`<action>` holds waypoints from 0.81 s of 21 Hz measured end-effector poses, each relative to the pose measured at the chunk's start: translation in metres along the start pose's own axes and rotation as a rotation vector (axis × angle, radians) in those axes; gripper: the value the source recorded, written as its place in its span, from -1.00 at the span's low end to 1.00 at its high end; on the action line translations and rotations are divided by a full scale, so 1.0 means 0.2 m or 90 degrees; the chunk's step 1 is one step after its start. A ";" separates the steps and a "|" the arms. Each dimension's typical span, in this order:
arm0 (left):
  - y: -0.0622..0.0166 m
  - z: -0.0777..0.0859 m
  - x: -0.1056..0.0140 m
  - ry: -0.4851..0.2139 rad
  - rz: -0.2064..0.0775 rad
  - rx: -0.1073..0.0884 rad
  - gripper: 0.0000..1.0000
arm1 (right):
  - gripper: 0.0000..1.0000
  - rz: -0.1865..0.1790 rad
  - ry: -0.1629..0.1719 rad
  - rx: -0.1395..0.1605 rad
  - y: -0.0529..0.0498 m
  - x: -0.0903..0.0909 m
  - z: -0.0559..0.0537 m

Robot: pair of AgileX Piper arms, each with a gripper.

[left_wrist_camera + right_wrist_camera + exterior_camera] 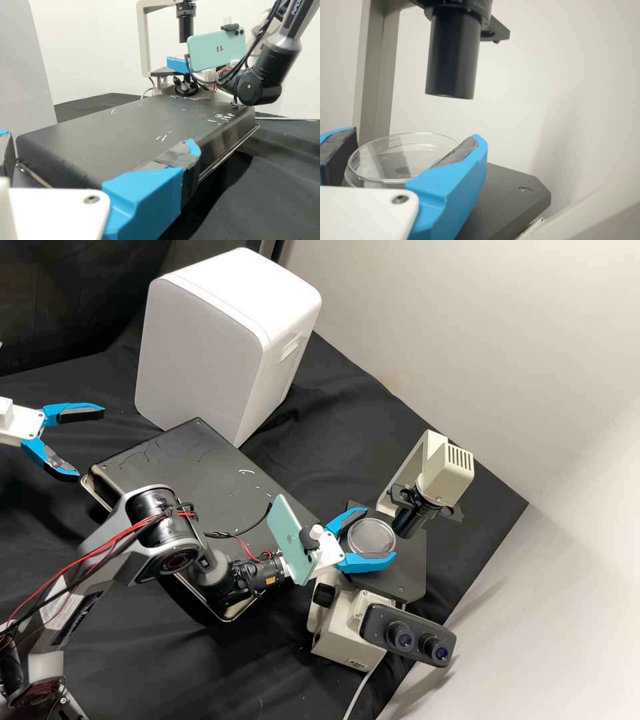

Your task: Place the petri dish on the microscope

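The clear round plastic petri dish (pixel 372 537) is pinched between the blue fingers of the right gripper (pixel 412 145). It is held over the flat black stage (pixel 410 570) of the cream-coloured microscope (pixel 350 630), near the right edge of the tabletop (pixel 333 420) and close to the black lens tube (pixel 452 50). Whether the dish touches the stage cannot be told. The placing step is judged to be in hand: the dish needs to be lowered flat, then released. The left gripper (pixel 83 443) is positioned by the left edge, fingers spread and empty.

A lab: microscope (pixel 408 570) on a black bench (pixel 347 420).
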 end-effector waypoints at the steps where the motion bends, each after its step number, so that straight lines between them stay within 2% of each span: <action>1: 0.000 0.00 0.00 0.000 0.000 0.000 1.00 | -1.00 0.004 0.003 -0.001 -0.01 0.00 0.00; 6: 0.000 0.00 0.00 0.000 0.000 0.000 1.00 | -1.00 0.010 0.008 -0.008 -0.02 0.00 0.01; 9: -0.002 0.00 0.00 0.000 -0.001 -0.001 1.00 | -1.00 0.008 0.003 -0.022 -0.02 0.00 0.02; 17: -0.002 0.00 0.00 0.000 -0.001 -0.001 1.00 | -1.00 0.008 0.003 -0.024 -0.02 0.00 0.02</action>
